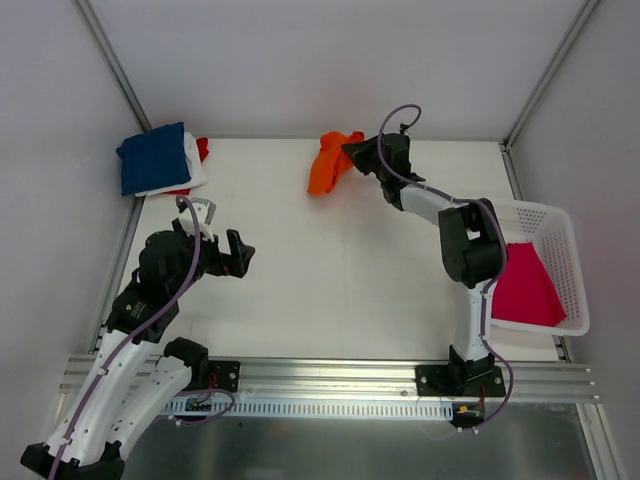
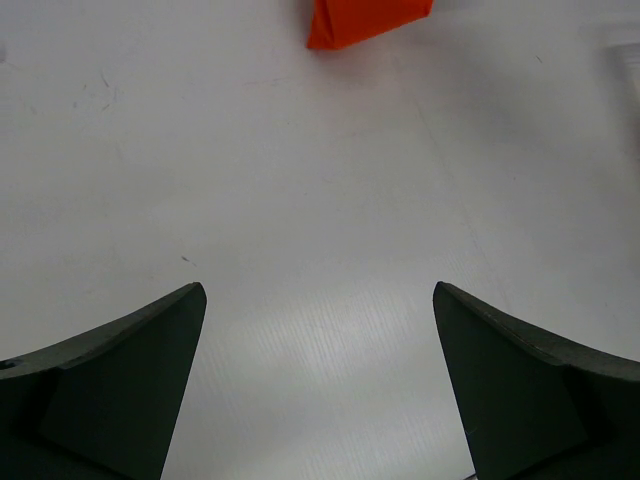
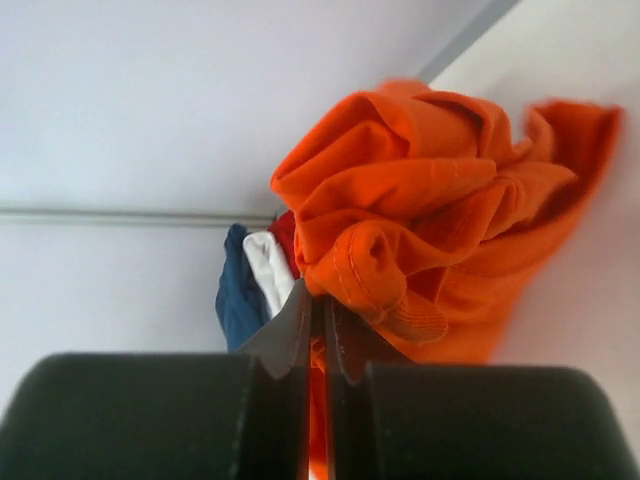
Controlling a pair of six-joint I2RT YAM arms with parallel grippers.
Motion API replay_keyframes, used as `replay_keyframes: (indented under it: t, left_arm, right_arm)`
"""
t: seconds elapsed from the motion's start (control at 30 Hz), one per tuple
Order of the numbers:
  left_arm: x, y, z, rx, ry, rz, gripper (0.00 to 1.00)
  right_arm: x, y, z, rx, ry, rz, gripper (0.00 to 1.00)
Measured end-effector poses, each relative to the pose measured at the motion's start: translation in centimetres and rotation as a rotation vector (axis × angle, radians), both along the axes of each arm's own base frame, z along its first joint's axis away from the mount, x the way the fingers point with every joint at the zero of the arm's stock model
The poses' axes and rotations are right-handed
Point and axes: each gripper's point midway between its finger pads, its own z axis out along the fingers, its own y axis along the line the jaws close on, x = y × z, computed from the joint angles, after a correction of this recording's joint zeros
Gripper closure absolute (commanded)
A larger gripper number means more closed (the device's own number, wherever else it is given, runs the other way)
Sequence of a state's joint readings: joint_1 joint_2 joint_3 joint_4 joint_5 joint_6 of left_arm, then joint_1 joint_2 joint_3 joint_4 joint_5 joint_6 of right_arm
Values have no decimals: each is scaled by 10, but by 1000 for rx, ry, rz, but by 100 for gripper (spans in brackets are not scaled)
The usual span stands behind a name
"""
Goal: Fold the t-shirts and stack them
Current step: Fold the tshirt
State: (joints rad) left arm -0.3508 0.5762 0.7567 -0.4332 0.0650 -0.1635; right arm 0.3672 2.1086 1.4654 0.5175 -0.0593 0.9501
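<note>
Right hand (image 3: pixel 318 305) pinches orange t-shirt (image 3: pixel 440 220); left hand (image 2: pixel 318 292) gapes.

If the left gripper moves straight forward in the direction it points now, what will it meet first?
Likely the orange t-shirt, straight ahead of the left gripper across the table. If the line slopes down, the table could come first; depth is unclear.

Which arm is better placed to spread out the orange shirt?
Right. The right fingers are shut on the orange shirt at the far edge; the left fingers hang open over the table, apart from it.
</note>
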Motion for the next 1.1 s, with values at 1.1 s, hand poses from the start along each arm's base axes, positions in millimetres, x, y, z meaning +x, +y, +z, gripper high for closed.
replay_keyframes:
  t: [1.1]
  left_arm:
    - [7, 21, -7, 24, 23, 99, 1]
  right_arm:
    - [-99, 249, 38, 51, 18, 417, 100]
